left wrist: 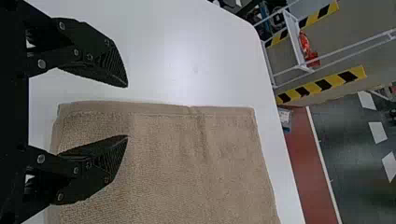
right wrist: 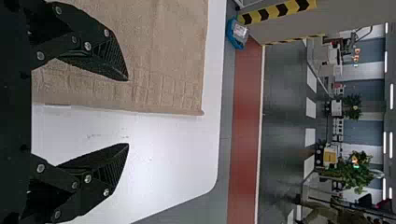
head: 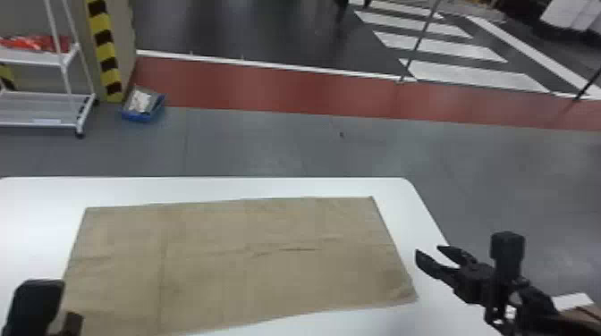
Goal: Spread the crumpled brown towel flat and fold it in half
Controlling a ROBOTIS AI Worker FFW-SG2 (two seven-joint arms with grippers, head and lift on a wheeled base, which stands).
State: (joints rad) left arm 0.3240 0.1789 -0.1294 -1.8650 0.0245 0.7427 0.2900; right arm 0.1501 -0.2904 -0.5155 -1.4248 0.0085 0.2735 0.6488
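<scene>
Part open, left gripper (head: 38, 304): towel edge runs between its two fingers, one finger over cloth, the other over bare table. Right gripper (head: 427, 251) also part open, same layout: one finger over cloth, the other over tabletop, edge between. Contact with cloth: can't tell.

Brown towel (head: 277, 268) lies spread flat between the two sets of fingers, reaching on past both sets of tips. Slight creases mid-cloth. One layer or two: can't tell. Near right corner sits near the right fingertips in head view.

White table (head: 214, 187) extends under both sets of fingers, with a strip past the towel's far edge. Farther ahead of the fingers: grey floor (head: 277, 143). Off past the left fingers: blue bin (head: 145, 114) at the foot of a yellow-black striped column (head: 105, 47), white rack (head: 67, 62) beside it. Then red floor band (head: 286, 87), white stripes (head: 474, 73) beyond.
</scene>
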